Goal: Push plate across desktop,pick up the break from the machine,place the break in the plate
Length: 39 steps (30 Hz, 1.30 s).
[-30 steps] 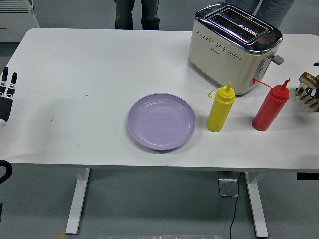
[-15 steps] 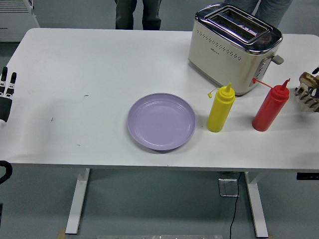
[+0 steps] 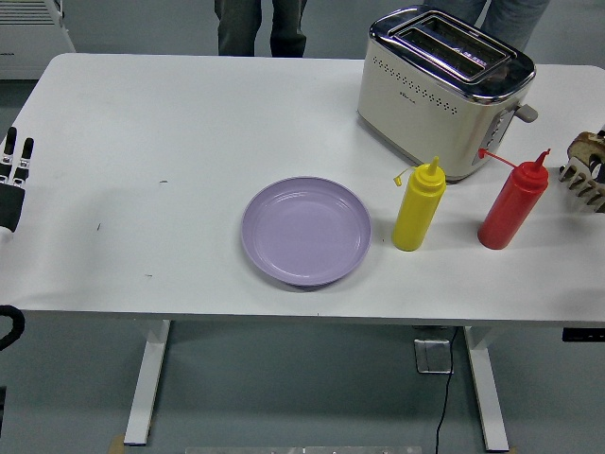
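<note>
On the white tabletop (image 3: 189, 123) the plate (image 3: 305, 231) sits untouched; your left hand (image 3: 11, 175) rests at the edge, finger state unclear. Next, lift the bread out of the rack at the right edge.

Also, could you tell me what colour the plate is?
Pale purple plate, clearest in the head view.

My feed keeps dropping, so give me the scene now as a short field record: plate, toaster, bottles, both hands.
plate: purple, empty, near the table's front edge
toaster: far right, behind the bottles; slot contents unclear
yellow bottle: upright, right of the plate
red bottle: upright, right of the yellow one
left hand: at the left edge, holding nothing
right hand: at the right edge, fingers spread
</note>
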Tool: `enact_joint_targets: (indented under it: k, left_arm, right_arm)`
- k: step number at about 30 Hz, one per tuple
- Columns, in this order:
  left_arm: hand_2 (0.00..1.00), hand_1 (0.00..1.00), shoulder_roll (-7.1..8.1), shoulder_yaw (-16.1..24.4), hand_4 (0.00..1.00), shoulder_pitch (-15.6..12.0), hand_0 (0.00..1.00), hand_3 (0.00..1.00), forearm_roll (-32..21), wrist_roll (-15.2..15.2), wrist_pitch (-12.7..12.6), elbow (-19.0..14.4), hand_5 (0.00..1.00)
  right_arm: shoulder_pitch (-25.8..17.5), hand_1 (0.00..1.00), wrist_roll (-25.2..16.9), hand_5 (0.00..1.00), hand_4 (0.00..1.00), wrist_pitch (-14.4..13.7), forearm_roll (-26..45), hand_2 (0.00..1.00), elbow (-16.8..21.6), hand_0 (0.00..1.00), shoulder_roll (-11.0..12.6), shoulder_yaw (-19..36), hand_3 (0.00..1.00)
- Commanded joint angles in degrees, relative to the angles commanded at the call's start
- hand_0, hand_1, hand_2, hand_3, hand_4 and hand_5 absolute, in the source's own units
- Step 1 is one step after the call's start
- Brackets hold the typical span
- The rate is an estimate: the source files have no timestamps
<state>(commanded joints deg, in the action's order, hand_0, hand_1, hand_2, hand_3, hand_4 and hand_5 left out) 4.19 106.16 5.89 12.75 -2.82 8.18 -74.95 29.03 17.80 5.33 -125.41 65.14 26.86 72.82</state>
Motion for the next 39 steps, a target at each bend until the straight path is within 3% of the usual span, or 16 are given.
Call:
enact_joint_targets:
  k: [1,12,13,25,39]
  left_arm:
    - [0.861,0.825,0.01,0.0,0.664,0.0,0.829,0.83,0.0,0.0,0.0,0.0,0.998]
    - [0.861,0.825,-0.03,-0.2,0.663,-0.1,0.829,0.829,0.0,0.0,0.0,0.0,0.998]
    - [0.861,0.825,-0.05,-0.1,0.664,-0.1,0.83,0.829,0.0,0.1,0.0,0.0,0.998]
    - [0.861,0.825,-0.03,0.2,0.664,0.1,0.829,0.83,0.0,0.0,0.0,0.0,0.998]
    - [0.861,0.825,-0.01,0.5,0.663,0.3,0.83,0.829,0.1,0.0,0.0,0.0,0.998]
  right_arm:
    - [0.0,0.387,0.0,0.09,0.377,-0.2,0.0,0.431,0.0,0.308,0.0,0.0,0.5]
    - [0.0,0.381,0.1,0.067,0.356,-2.0,-0.6,0.424,1.1,0.306,0.3,0.1,0.495]
    - [0.0,0.377,0.1,0.046,0.318,-2.1,-0.7,0.42,1.7,0.319,0.5,0.3,0.485]
    - [0.5,0.36,0.5,0.025,0.302,-2.5,-0.9,0.408,6.9,0.312,1.8,2.7,0.476]
    - [3.2,0.351,2.3,0.021,0.308,-0.2,4.0,0.401,13.1,0.297,3.9,4.6,0.47]
